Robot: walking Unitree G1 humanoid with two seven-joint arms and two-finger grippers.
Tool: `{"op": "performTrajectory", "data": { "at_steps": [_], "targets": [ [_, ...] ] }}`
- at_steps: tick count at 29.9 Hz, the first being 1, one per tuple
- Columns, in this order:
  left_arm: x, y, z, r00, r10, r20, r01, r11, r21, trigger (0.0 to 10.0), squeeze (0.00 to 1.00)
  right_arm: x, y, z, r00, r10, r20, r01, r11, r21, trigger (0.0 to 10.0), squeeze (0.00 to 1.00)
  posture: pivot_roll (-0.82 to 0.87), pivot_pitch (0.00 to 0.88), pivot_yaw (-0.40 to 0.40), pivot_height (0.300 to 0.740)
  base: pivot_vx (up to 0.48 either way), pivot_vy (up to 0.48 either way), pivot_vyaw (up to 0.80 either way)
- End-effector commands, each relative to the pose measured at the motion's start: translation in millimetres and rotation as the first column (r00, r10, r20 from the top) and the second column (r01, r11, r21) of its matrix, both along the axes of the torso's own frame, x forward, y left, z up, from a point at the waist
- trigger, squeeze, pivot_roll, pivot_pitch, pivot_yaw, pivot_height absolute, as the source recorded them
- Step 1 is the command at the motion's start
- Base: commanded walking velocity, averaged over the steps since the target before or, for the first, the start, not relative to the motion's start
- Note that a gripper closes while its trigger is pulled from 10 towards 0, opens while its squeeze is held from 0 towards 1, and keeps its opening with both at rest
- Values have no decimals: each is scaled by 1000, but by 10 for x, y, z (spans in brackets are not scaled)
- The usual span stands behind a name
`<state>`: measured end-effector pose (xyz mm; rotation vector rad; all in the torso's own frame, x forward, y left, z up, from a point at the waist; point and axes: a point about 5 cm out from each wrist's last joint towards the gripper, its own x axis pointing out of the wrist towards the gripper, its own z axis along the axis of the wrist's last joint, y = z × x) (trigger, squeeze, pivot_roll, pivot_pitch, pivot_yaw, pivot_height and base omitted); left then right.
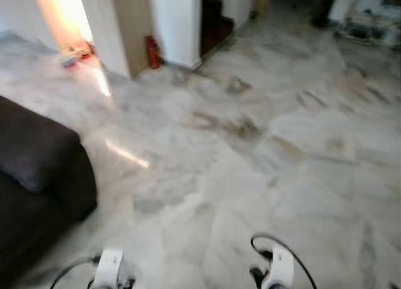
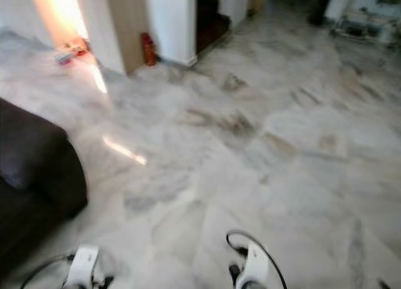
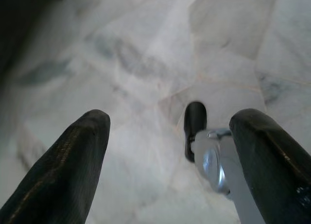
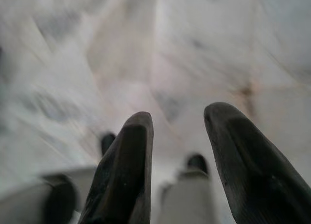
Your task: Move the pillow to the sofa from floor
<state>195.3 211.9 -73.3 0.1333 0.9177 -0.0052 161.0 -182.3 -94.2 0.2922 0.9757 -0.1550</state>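
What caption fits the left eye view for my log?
Blurred marble floor, dark sofa on the robot's left, red extinguisher by the wall; both arms low.

floor [image 1: 250, 151]: pale grey-white marble, darker veins | sofa [image 1: 37, 170], left edge: near-black | canister [image 1: 152, 52], upper left: red | wall [image 1: 175, 19], top: white | gripper fingers [image 3: 73, 161]: black

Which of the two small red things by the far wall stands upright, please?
The red fire extinguisher, upright at the foot of the white pillar. The other red thing lies low on the floor by the bright doorway.
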Motion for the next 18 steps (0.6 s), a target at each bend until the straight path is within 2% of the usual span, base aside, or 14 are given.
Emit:
{"op": "performTrajectory", "data": {
  "at_steps": [1, 18],
  "targets": [
    [-76, 31, -37, 999, 10, -33, -10, 1000, 8, 10000, 0, -54, -72, -12, 1000, -16, -8, 16, 1000, -6, 10000, 0, 17, 0, -45, 740, 0, 0, 800],
    [-176, 21, -88, 998, 24, -58, -24, 1000, 2, 10000, 0, -46, -73, -8, 1000, 0, -4, 0, 1000, 1, 10000, 0, 23, 0, -56, 740, 0, 0, 800]
  ]
}}
